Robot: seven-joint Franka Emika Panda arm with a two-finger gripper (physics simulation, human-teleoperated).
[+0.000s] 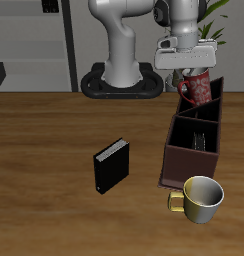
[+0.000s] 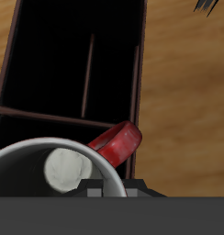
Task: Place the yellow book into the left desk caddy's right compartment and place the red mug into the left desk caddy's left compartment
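Observation:
My gripper (image 1: 190, 72) is shut on the rim of the red mug (image 1: 196, 90), which hangs tilted above the far, taller-walled end of the left desk caddy (image 1: 172, 150). The wrist view shows the mug's pale grey inside (image 2: 50, 170) and red handle (image 2: 118, 142) over a cross divider (image 2: 50, 117) of the caddy, with the longer dark section beyond it. A thin greyish sliver (image 1: 200, 141) stands inside that longer section; I cannot tell whether it is the yellow book.
A black book (image 1: 111, 166) stands on the table in front of the robot's base, away from the caddy. A white-grey mug (image 1: 200, 196) with a yellow handle sits close to the caddy's near end.

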